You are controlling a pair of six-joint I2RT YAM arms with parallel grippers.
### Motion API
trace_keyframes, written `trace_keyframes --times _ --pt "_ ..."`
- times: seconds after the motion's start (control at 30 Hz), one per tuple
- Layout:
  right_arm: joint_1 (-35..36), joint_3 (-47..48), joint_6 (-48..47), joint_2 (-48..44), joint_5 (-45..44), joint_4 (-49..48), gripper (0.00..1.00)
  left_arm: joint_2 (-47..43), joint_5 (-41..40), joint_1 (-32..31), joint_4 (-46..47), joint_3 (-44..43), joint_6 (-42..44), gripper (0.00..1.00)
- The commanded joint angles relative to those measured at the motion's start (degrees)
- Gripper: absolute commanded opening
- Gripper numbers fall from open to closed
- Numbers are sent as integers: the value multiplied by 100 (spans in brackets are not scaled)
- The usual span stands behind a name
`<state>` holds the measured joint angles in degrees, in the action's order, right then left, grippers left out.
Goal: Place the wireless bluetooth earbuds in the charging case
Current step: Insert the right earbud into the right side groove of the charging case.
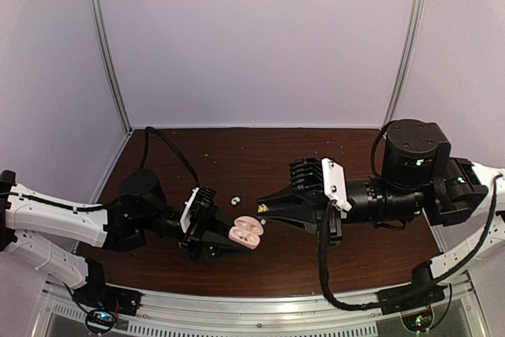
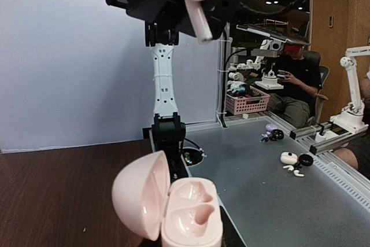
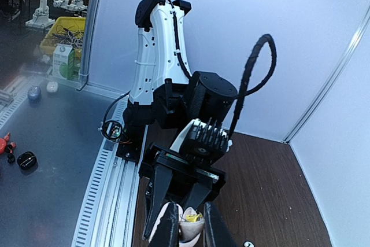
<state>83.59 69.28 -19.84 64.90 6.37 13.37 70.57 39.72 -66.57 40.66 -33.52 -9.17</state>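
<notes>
Left gripper (image 1: 232, 237) is closed on the base of a pink charging case (image 1: 248, 231), holding it at the near middle of the dark wood table (image 1: 260, 155). The case is open: in the left wrist view its lid (image 2: 139, 192) stands up at 9 o'clock of the base, and both moulded wells (image 2: 193, 203) are empty. Right gripper (image 1: 265, 207) reaches in from 3 o'clock with its jaws narrow, pinching one white earbud (image 2: 198, 10). The gold end of this earbud points up and its stem points down. From the left wrist camera, the held earbud sits at 12 o'clock of the open case, well above it and not touching. From overhead it lies at about 1 o'clock of the case, close by. The second earbud (image 1: 234, 200) lies loose on the table at 11 o'clock of the case, clear of both grippers.
</notes>
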Motion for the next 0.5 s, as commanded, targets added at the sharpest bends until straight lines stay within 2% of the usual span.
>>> trace_keyframes --times 0.0,0.27,0.47 --pt "298 120 -380 79 -483 -231 13 79 670 90 886 -182 -701 0" --pt "659 -176 -697 210 -1235 -665 13 253 926 169 1275 -268 -1139 0" --pt "717 -232 -873 345 -1505 -763 13 231 905 195 1239 -302 -1199 0"
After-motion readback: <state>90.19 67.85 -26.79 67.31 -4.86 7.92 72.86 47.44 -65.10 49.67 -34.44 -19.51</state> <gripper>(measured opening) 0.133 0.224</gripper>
